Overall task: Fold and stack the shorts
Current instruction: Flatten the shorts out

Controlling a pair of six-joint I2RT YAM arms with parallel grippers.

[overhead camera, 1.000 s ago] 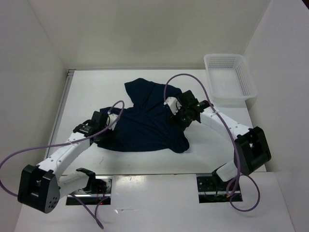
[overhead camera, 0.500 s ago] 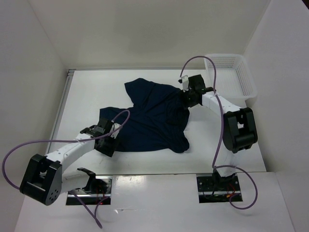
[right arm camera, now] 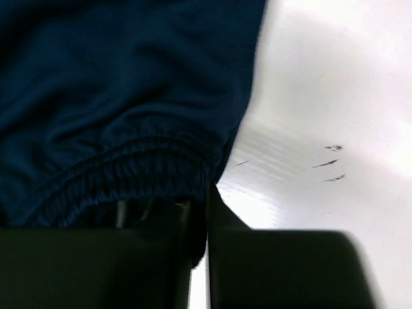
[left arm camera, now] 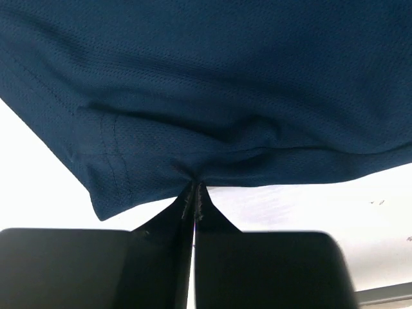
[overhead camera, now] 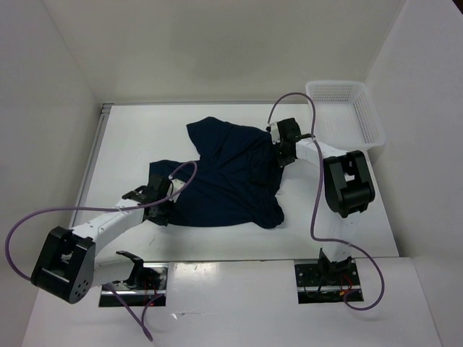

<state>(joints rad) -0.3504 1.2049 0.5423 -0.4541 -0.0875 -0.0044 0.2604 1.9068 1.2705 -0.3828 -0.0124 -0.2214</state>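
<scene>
**A:** Where are the shorts?

**B:** The shorts (overhead camera: pixel 224 177) lie crumpled in the middle of the white table (overhead camera: pixel 137 137). One dark navy part is bunched toward the far side, and the rest is spread nearer the arm bases.

**A:** And the left gripper?

**B:** The left gripper (left arm camera: pixel 194 191) is at the near left edge of the cloth. Its jaws are pressed together on a pinch of the stitched hem, and the fabric puckers right at the tips.

**A:** The right one?

**B:** The right gripper (right arm camera: pixel 205 193) is at the far right edge, on the gathered elastic waistband. Its jaws are clenched with the band's edge caught between them, and fabric drapes over one finger.

**A:** What else is on the table?

**B:** A white mesh basket (overhead camera: pixel 346 119) stands in the far right corner, apart from the shorts and just beyond the right wrist. The right arm's cable (overhead camera: pixel 293 96) arches up between the cloth and the basket. The left arm's cable (overhead camera: pixel 194 168) curls over the left part of the shorts.

**A:** Anything blocking the view?

**B:** From above, each wrist hides the spot it grips, so only the wrist cameras show the pinches. There are small dark scuffs (right arm camera: pixel 328 164) on the tabletop beside the waistband.
</scene>
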